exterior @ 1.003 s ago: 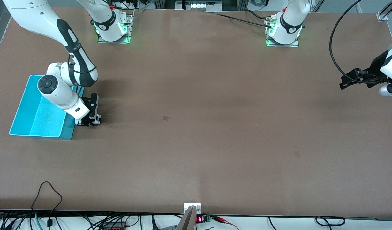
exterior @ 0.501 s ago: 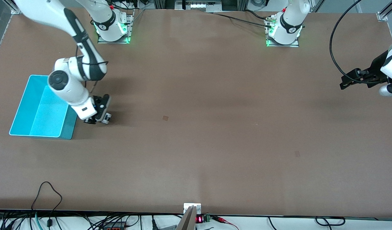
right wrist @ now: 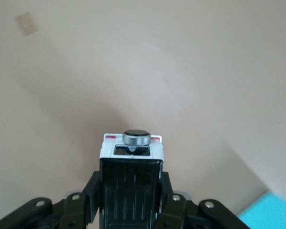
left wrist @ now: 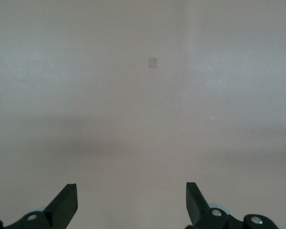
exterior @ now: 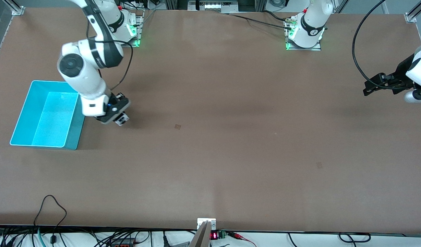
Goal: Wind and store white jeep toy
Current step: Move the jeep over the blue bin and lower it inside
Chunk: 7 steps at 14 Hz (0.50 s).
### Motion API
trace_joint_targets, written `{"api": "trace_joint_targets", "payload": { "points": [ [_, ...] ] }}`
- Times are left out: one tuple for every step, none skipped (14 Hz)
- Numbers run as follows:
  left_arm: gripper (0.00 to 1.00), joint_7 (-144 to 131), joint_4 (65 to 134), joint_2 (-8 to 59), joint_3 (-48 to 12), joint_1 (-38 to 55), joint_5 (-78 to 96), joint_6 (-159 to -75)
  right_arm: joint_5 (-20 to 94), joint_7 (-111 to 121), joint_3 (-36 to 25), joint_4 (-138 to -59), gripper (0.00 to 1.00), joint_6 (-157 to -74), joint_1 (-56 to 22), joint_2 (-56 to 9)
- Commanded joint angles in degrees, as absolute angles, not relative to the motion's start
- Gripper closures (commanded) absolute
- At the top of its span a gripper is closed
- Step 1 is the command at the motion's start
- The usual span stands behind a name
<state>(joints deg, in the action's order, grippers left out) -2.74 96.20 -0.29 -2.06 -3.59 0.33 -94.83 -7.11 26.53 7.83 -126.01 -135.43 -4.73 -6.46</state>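
- White jeep toy [right wrist: 131, 164], small, plastic, with black roof panel, sat clamped in the shut right gripper [exterior: 118, 117], at 3 o'clock of the turquoise plastic bin [exterior: 22, 116].
- Left gripper [exterior: 371, 88] waited wide open, empty.
- Risk, I judge: the smooth body could slip during winding.

A turquoise bin [exterior: 25, 115], seemingly empty, sits on the table [exterior: 231, 154].

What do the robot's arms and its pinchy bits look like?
Both arms are glossy white with rounded joints and black bands. The right arm has a thin black cable looping beside it; the left arm trails a long black cable. Their bases glow green. The left end effector and right end effector are black, with pointed black fingers.
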Motion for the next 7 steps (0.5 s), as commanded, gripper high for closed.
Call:
{"api": "trace_joint_targets", "payload": {
  "points": [
    [0.00, -2.72, 95.98, -1.05, -2.11, -3.52, 0.79, -93.78, -7.03, 19.62, 7.74, -126.30, 1.00, -131.06, -0.80, -3.09],
    [0.00, -2.72, 95.98, -1.05, -2.11, -3.52, 0.79, -93.78, -7.12, 18.03, 7.13, -126.30, 1.00, -130.44, 0.17, -2.29],
    [0.00, -2.72, 95.98, -1.05, -2.11, -3.52, 0.79, -93.78, -7.12, 16.89, 5.38, -126.30, 1.00, -129.56, 0.70, -1.85],
    [0.00, -2.72, 95.98, -1.05, -2.11, -3.52, 0.79, -93.78, -7.12, 16.27, 3.01, -126.21, 1.00, -128.85, 0.70, -1.76],
    [0.00, -2.72, 95.98, -1.05, -2.11, -3.52, 0.79, -93.78, -7.12, 15.74, 1.16, -126.21, 1.00, -128.76, 0.79, -1.76],
    [0.00, -2.72, 95.98, -1.05, -2.11, -3.52, 0.88, -93.78, -7.38, 15.65, -2.16, -126.30, 1.00, -128.76, 0.88, -1.93],
    [0.00, -2.72, 95.98, -1.05, -2.11, -3.52, 0.97, -93.78, -7.56, 15.64, -3.68, -126.30, 1.00, -128.85, 1.05, -2.19]
  ]
}}
